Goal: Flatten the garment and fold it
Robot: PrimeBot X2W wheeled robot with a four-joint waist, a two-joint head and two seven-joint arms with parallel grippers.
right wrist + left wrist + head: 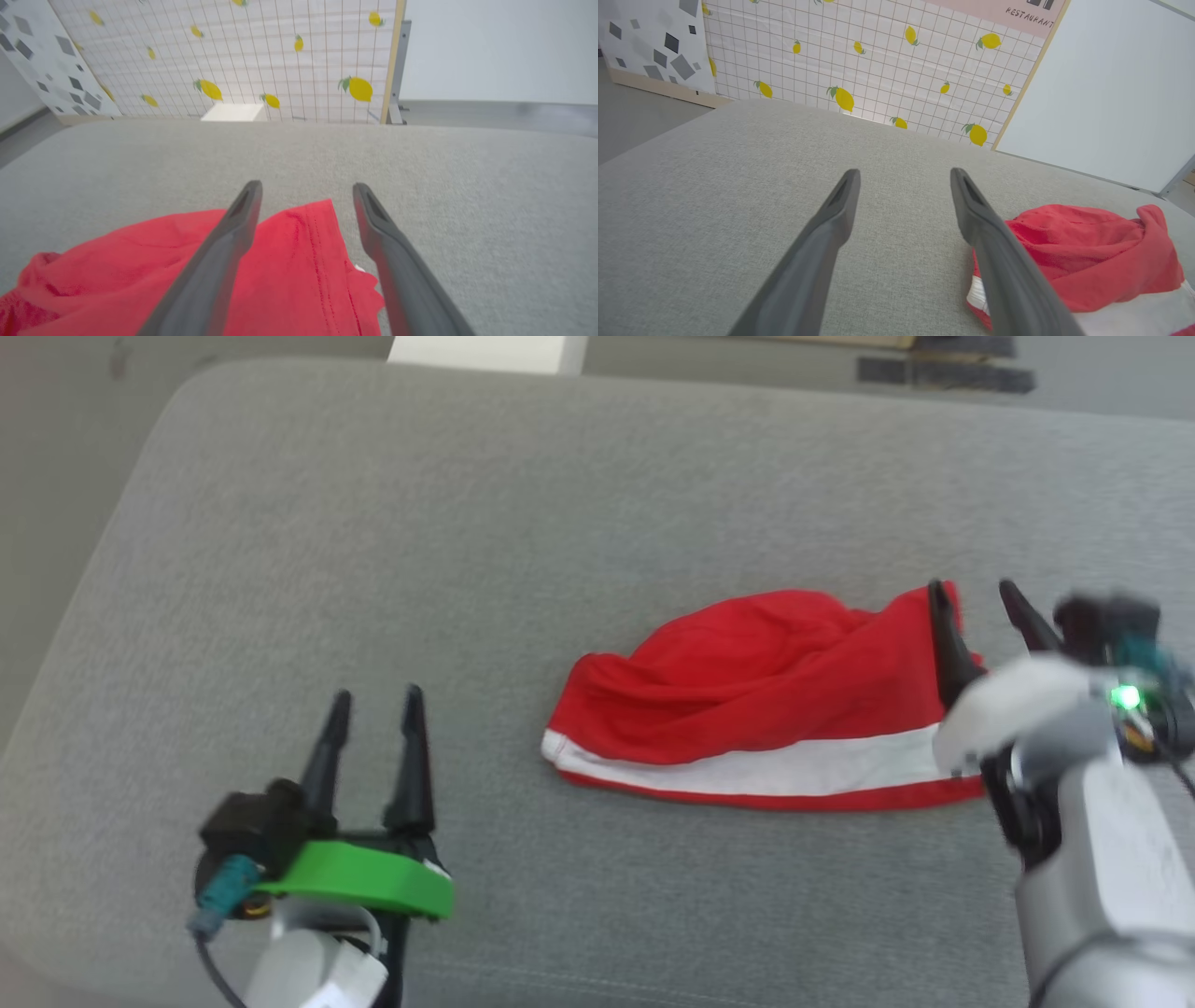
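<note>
Red garment (747, 700) lies bunched in a low, rumpled mound on the grey fabric-covered bench (373, 523). A broad white stripe (775, 770) and a thin red edge run along the side that faces the claws' bases. We see it well to the right of the left claw (376, 693) and directly under the right claw (971, 585), whose 2 dark fingers point over its right end.

In the right wrist view the right claw (307, 184) stands open. Its 2 fingers are spread wide, with a raised corner of the garment (289, 261) in the gap between them and a line of red stitching visible on the cloth. Neither finger pinches the fabric, and we cannot tell whether the tips touch it. A small green light (1127, 697) glows on that wrist.

The left claw (904, 171) is open too, its fingers parted over bare grey bench, apart from the cloth. From its own view the garment (1087, 252) sits just beyond its right finger, white stripe lowest. A green bracket (364, 882) sits at this claw's base.

Beyond both claws' tips, past the bench's far edge, we see a tiled panel printed with lemons (878, 70), a plain white panel (1111, 84) and a white box (233, 112).
</note>
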